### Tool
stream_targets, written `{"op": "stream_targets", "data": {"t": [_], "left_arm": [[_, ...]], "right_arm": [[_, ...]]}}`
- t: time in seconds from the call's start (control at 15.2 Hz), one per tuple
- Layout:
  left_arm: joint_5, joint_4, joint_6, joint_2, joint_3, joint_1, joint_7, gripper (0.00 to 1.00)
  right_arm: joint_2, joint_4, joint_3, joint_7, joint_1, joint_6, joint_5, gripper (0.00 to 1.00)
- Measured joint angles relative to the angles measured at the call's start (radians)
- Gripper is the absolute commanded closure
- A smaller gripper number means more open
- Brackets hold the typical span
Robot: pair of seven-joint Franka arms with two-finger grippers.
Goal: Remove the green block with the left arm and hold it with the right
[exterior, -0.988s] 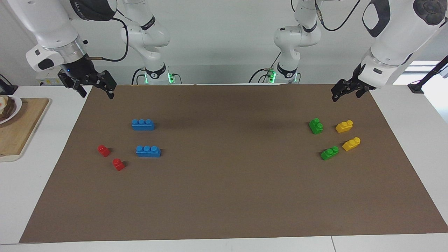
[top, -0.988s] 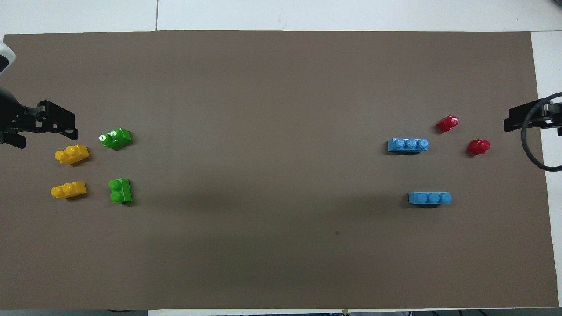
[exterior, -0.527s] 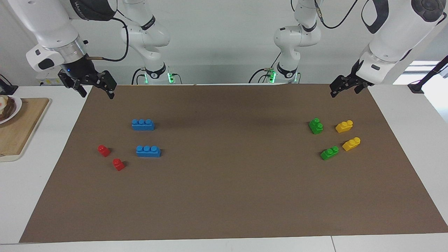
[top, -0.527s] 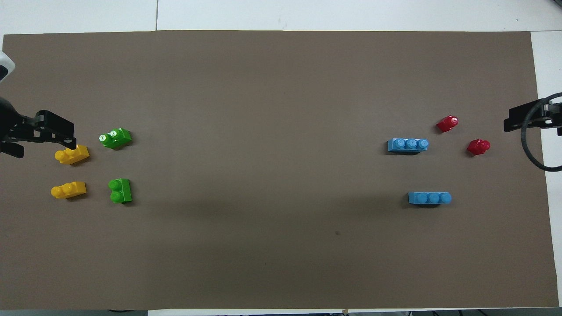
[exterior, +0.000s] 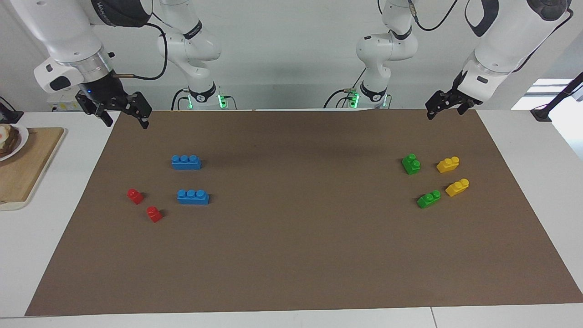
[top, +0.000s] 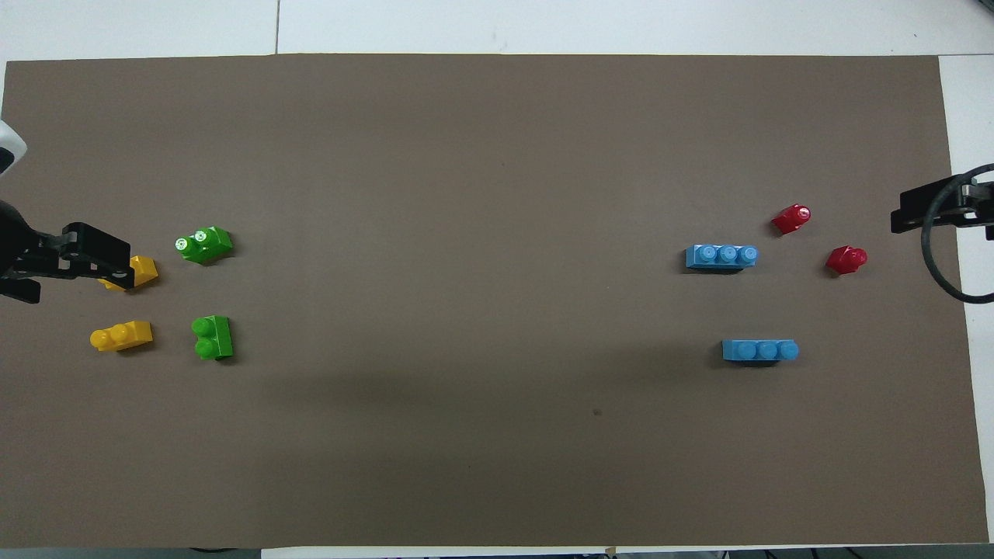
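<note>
Two green blocks lie on the brown mat (exterior: 291,255) at the left arm's end: one nearer the robots (exterior: 411,164) (top: 212,337), one farther (exterior: 429,199) (top: 203,244). My left gripper (exterior: 445,110) is open and empty, raised over the mat's edge by the robots, apart from both green blocks. In the overhead view the left gripper (top: 78,272) covers part of a yellow brick (top: 144,271). My right gripper (exterior: 124,117) is open and empty, waiting in the air over the mat's corner at the right arm's end; its tip shows in the overhead view (top: 920,219).
Two yellow two-stud bricks (exterior: 448,164) (exterior: 457,187) lie beside the green blocks. Two blue three-stud bricks (exterior: 186,162) (exterior: 193,197) and two red bricks (exterior: 135,196) (exterior: 154,213) lie toward the right arm's end. A wooden board (exterior: 23,168) with a plate lies off the mat there.
My left gripper has drawn back toward the robots; from overhead it now covers part of a yellow brick. The right arm and all the bricks have not moved.
</note>
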Motion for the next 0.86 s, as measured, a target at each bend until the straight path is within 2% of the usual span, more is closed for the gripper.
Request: {"op": "stream_targets", "data": {"t": [0.33,0.86], "left_arm": [[0.0,-0.003,0.101,-0.001,0.0,-0.001,0.0,0.0],[0.0,-0.009,0.115,-0.001,0.0,-0.001,0.0,0.0]], "right_arm": [[0.0,0.0,0.0,0.0,0.0,0.0,0.0,0.0],[0.0,0.0,0.0,0.0,0.0,0.0,0.0,0.0]]}}
